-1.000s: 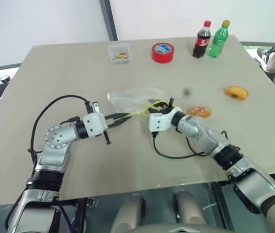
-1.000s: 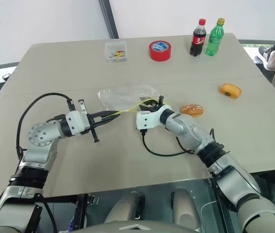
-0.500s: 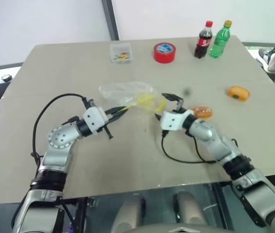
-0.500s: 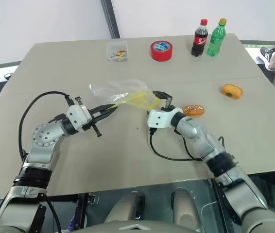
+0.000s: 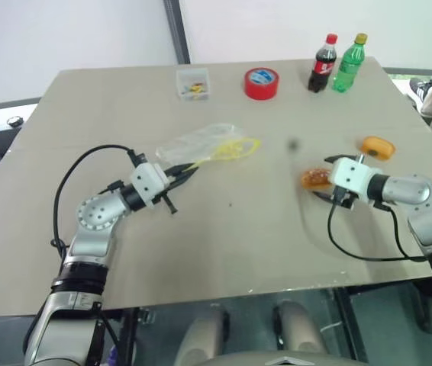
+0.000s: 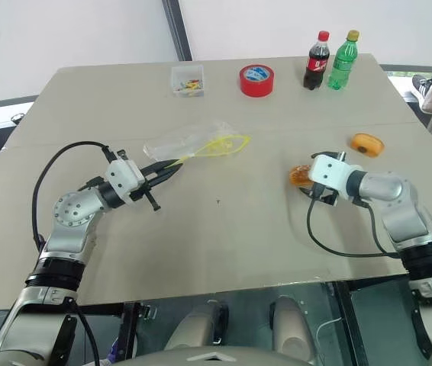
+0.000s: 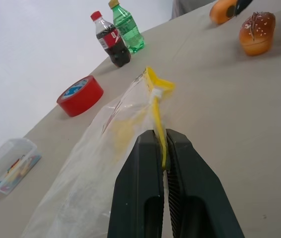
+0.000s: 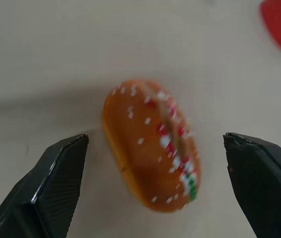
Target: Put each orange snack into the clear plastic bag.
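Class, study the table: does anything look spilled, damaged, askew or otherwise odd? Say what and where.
Nothing stands out. The clear plastic bag lies flat, pinched at its yellow strip by the left gripper. Both orange snacks sit intact on the table. The two bottles stand upright beside the red tape roll.

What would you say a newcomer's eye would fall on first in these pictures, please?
Probably the speckled orange snack, lying on the table between the wide-open fingers of the right gripper, near the table's right side. Next, the clear plastic bag at mid-table, pinched by its yellow seal strip in the shut left gripper. At the far edge stand a red tape roll and two bottles.
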